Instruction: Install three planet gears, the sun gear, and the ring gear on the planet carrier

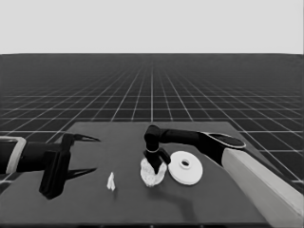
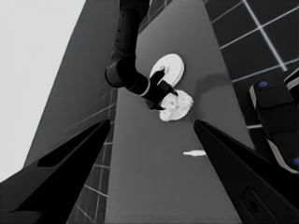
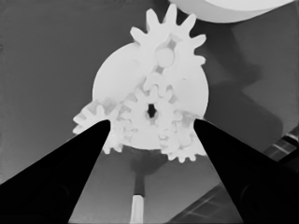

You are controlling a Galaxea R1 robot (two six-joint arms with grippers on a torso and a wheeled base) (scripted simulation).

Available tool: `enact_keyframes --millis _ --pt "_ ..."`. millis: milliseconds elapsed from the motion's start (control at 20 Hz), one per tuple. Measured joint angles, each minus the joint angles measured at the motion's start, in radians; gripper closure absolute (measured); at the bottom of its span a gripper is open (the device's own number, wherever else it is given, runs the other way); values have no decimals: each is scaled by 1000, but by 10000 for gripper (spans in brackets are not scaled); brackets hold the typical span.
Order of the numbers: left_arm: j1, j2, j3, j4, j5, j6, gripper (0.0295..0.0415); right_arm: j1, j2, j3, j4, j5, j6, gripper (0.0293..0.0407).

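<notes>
1. The right gripper (image 3: pixel 149 122) hangs directly over the smaller round part (image 3: pixel 119 79), its fingers spread wide and holding nothing.
2. Between and just beyond those fingers, four small gears (image 3: pixel 152 109) lie on the smaller round part: one in the middle with a dark hole, and three around it with their teeth reaching past the disc's rim.
3. The larger round part (image 1: pixel 185 167) lies flat on the table (image 1: pixel 190 209), just beside the right gripper on its outer side, close to the smaller one; whether the two touch I cannot tell.
4. A thin white piece (image 1: pixel 110 181) lies on the table between the two grippers, apart from the gear cluster.
5. The left gripper (image 1: pixel 92 154) waits over the table's left end, fingers wide apart and empty, well apart from all the parts.
</notes>
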Motion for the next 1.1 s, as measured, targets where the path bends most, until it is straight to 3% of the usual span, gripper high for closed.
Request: enact_keyframes --millis 200,250,300,400,700,750,800,850,950,1100 --pt "0 0 0 0 0 0 326 0 0 0 0 0 0 315" --pt "0 0 0 0 0 0 326 49 -9 39 43 -26 -392 307" --pt "0 0 0 0 0 0 326 87 -12 57 71 -36 -640 309" --pt "0 0 0 0 0 0 326 121 -15 68 99 -39 -875 314" --pt "0 0 0 0 0 0 326 137 -16 72 116 -38 -997 315" --pt "0 0 0 0 0 0 326 12 -293 528 -103 110 -1415 295" --pt "0 0 0 0 0 0 326 -106 -715 879 -234 197 -1679 305" --pt "0 0 0 0 0 0 326 -170 -978 1085 -311 247 -1834 311" --pt "0 0 0 0 0 0 326 -223 -1209 1282 -383 295 -1980 315" --pt "0 0 0 0 0 0 326 -243 -1301 1364 -414 316 -2041 315"
